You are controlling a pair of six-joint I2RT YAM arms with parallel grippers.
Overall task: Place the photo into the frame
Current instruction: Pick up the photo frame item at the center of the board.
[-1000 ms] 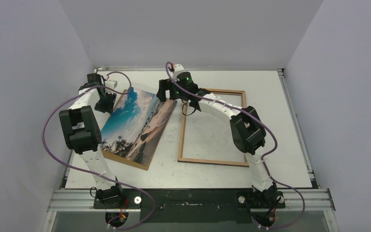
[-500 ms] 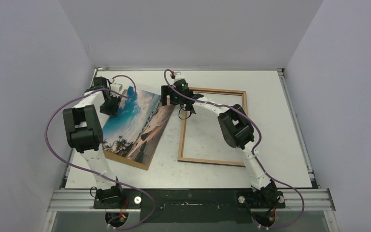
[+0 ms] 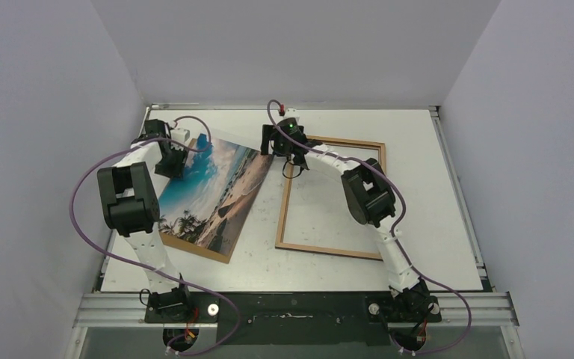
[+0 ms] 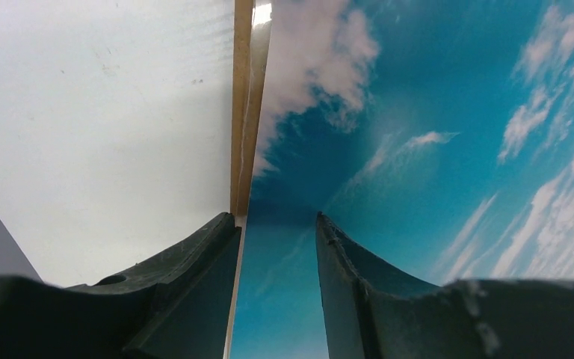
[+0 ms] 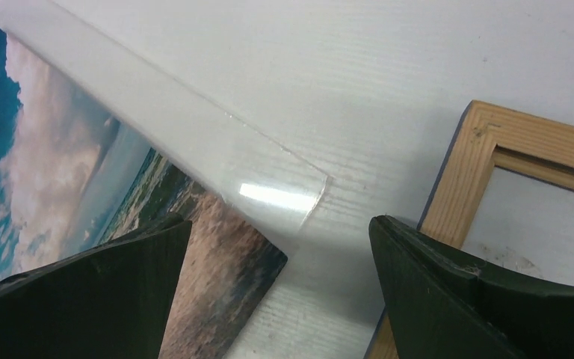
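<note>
I see the photo (image 3: 213,194) lying at 9 o'clock from the frame (image 3: 282,213), its long side running 1 to 7. The left pincer (image 4: 276,218) and the right pincer (image 5: 278,224) both gape. The right wrist view and the top external view show a clear sheet (image 5: 254,168).

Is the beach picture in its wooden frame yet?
Not yet. The photo lies on a brown board left of the frame, whose opening shows bare table.
</note>
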